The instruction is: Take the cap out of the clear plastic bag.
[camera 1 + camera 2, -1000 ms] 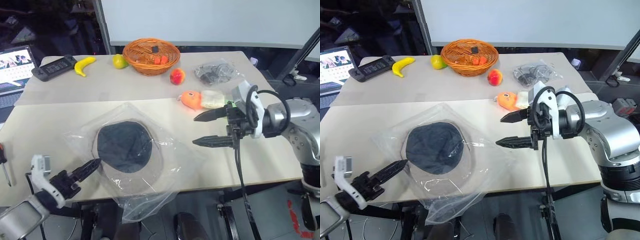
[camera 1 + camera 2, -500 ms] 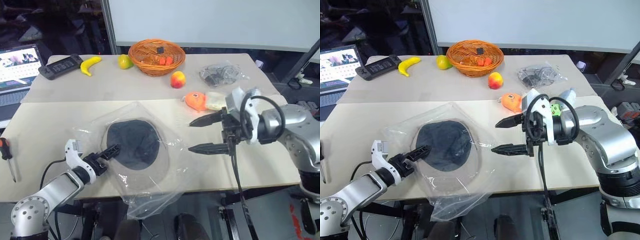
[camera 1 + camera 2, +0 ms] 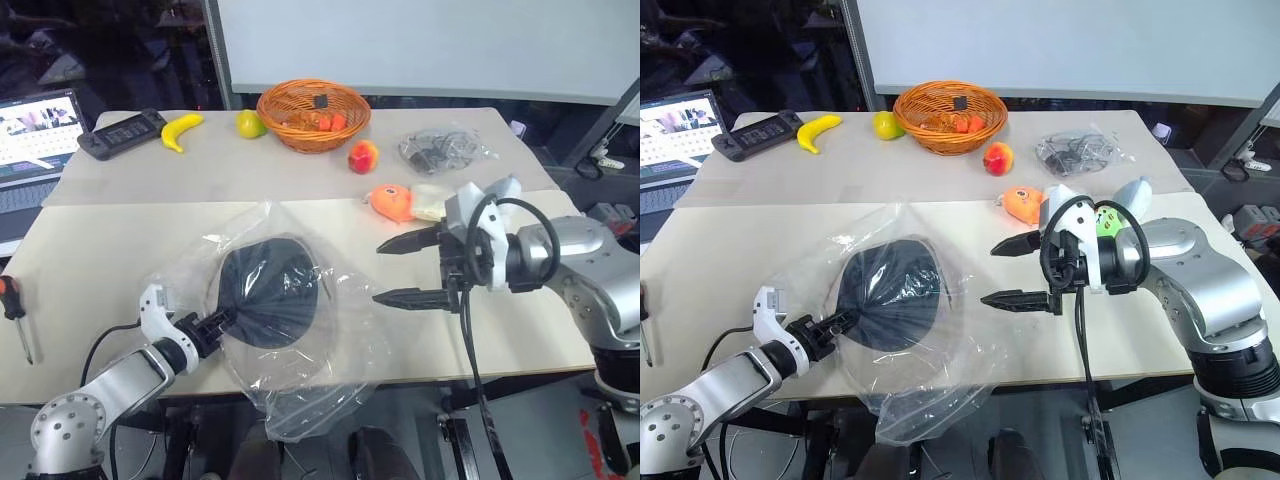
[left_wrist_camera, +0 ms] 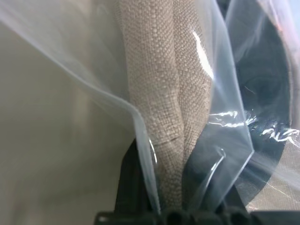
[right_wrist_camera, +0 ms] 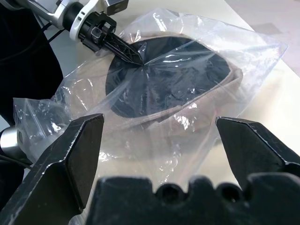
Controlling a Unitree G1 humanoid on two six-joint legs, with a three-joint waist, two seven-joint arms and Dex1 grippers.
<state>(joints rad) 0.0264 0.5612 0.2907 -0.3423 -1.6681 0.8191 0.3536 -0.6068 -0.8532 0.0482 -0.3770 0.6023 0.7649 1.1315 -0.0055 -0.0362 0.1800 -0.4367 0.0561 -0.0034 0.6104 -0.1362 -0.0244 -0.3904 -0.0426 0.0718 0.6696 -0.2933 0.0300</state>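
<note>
Wicker basket (image 3: 313,113), banana (image 3: 181,130), handheld console (image 3: 121,132), laptop (image 3: 33,130), orange plush fish (image 3: 391,201).

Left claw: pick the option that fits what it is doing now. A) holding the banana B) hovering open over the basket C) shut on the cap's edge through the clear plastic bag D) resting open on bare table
C: the left claw is pinched on the cap rim through the clear plastic bag, with beige fabric and film between its fingers in the left wrist view.

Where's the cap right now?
The cap is inside the bag at the table's front edge, on the robot's left, its near rim pinched through the plastic by the left tool.
</note>
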